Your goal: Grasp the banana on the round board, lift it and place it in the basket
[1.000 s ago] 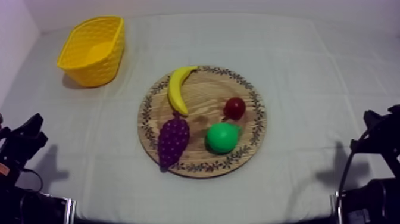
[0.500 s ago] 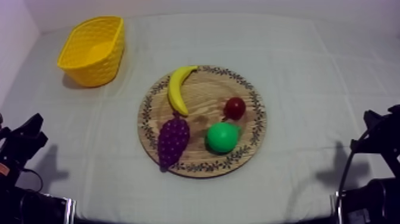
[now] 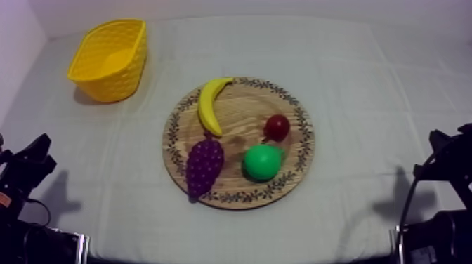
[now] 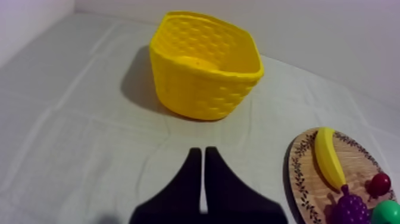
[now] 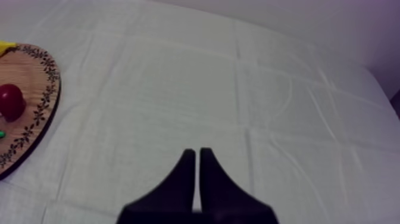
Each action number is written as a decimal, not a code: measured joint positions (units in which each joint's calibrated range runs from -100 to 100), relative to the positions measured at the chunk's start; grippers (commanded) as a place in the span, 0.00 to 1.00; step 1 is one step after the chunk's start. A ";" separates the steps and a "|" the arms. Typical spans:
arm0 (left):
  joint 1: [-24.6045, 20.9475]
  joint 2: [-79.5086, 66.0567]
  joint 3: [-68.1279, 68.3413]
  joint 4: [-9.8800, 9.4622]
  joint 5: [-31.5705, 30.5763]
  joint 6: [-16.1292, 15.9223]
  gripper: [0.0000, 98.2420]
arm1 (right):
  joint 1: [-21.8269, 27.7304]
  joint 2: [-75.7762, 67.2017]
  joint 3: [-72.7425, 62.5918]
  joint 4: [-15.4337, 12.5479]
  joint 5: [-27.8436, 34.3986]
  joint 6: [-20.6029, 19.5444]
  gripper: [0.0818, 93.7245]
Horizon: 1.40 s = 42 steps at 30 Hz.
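Observation:
The yellow banana [image 3: 209,104] lies on the upper left part of the round wooden board [image 3: 295,165], also seen as banana [image 4: 327,156] on the board [image 4: 297,179] from the left wrist. The yellow basket [image 3: 109,58] stands empty at the table's far left; basket [image 4: 202,64] sits ahead of my left gripper [image 4: 199,154], which is shut on nothing over bare cloth. My left gripper [image 3: 38,147] is held above the table at the left edge. My right gripper [image 5: 196,154] is shut on nothing, to the right of the board [image 5: 36,119]; right gripper [image 3: 439,140] is held above the table at the right edge.
On the board also lie a purple bunch of grapes [image 3: 204,163], a green fruit [image 3: 263,161] and a small red fruit [image 3: 277,127]. Bare cloth stretches between board and basket and across the table's right side.

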 measured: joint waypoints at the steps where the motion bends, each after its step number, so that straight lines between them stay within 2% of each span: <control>1: 0.00 0.00 0.00 0.00 0.00 0.00 0.00 | 0.00 0.00 0.00 0.00 0.00 0.00 0.00; 31: 0.00 0.00 0.00 0.00 0.00 0.62 0.00 | 0.00 0.00 0.00 0.00 0.00 0.00 0.00; 42: 0.04 0.00 0.00 0.00 0.00 -1.60 0.00 | 0.00 0.00 0.00 0.00 0.00 0.00 0.00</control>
